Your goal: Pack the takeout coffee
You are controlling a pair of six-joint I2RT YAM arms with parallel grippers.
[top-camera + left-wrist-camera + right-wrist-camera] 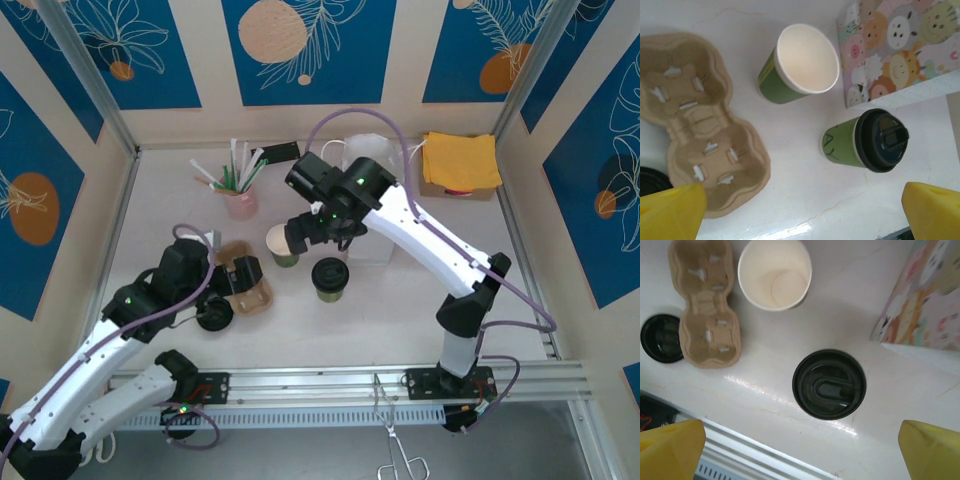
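A white tabletop (pixel 400 320) framed by blue leaf-print panels (pixel 130 50) holds, left to right, a loose black lid (pixel 661 338), an empty pulp cup carrier (pixel 700 125) just beside it, an uncapped green cup (pixel 800 65), a lidded green cup (pixel 829 384) and a cartoon-animal paper bag (pixel 900 45). Both cups stand outside the carrier. The left gripper (pixel 800 212) and the right gripper (pixel 800 450) hang spread wide and empty, so the likely slips are the light, unheld carrier skidding when a cup is pressed in, a squeezed paper wall popping its lid, or the uncapped cup getting knocked over.
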